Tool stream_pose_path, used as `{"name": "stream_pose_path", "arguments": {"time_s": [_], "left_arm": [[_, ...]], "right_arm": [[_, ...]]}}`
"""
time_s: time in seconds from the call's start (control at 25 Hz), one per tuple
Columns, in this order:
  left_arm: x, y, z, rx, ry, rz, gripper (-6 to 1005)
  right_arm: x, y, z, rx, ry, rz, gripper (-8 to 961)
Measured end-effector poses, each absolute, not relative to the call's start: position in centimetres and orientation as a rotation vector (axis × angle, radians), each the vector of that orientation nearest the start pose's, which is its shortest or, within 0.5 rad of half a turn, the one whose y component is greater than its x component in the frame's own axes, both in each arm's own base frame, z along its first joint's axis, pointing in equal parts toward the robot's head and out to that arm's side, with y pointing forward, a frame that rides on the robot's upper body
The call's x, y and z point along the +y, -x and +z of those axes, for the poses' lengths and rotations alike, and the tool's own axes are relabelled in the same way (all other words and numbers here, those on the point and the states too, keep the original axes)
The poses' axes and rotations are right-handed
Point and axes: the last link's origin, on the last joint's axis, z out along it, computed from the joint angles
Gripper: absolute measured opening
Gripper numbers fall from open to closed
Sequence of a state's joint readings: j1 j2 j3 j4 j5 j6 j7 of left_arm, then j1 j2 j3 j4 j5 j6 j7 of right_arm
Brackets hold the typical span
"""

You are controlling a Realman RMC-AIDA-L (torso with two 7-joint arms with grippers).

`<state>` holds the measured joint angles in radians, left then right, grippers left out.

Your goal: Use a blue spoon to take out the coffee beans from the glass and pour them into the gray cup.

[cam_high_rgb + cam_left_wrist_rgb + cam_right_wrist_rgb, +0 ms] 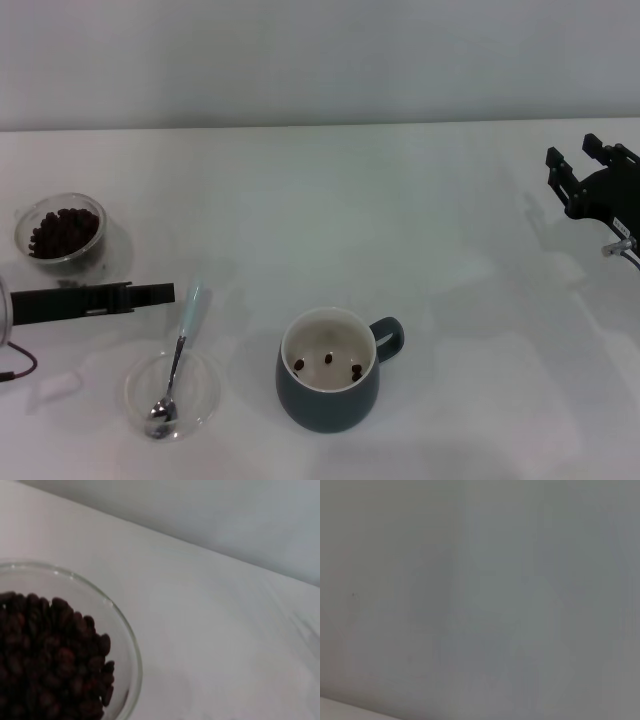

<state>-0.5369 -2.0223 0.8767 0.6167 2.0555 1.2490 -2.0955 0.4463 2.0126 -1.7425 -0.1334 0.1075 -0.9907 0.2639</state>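
Note:
The glass [61,232] stands at the far left, filled with a heap of dark coffee beans [62,229]; the left wrist view shows its rim [126,635] and the beans [50,655] up close. My left gripper [168,293] hovers just in front of the glass, its tip close to the blue spoon's handle [191,305]. The blue spoon lies with its metal bowl [161,409] in a flat clear dish [205,400]. A few beans [328,362] lie inside the gray cup [328,400] at the front centre. My right gripper [572,152] is open at the far right.
The cup's loop handle [392,338] points right. White tabletop stretches between the cup and the right arm. A cable [14,365] trails from the left arm near the front left edge. The right wrist view shows only a plain pale surface.

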Motion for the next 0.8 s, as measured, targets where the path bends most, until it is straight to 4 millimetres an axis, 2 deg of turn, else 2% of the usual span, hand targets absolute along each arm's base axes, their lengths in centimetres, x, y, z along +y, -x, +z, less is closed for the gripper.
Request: {"name": "stream_pose_path", "arguments": {"time_s": [0.16, 0.36, 0.56, 0.8], "left_arm": [[35.5, 30.0, 0.0, -1.460, 2.339, -0.490, 255], [35.7, 31.0, 1.6, -1.327, 2.235, -0.648, 296], [35.5, 31.7, 1.8, -1.166, 2.142, -0.753, 294], [34.7, 32.8, 1.1, -0.955, 1.980, -0.873, 292]], "right_arm": [[34.5, -35.7, 0.3, 0.546, 1.763, 0.503, 499], [34.5, -35.7, 0.3, 0.549, 1.760, 0.501, 499], [34.3, -35.8, 0.4, 0.560, 1.752, 0.516, 499], [33.7, -35.8, 0.5, 0.557, 1.747, 0.551, 499]]}}
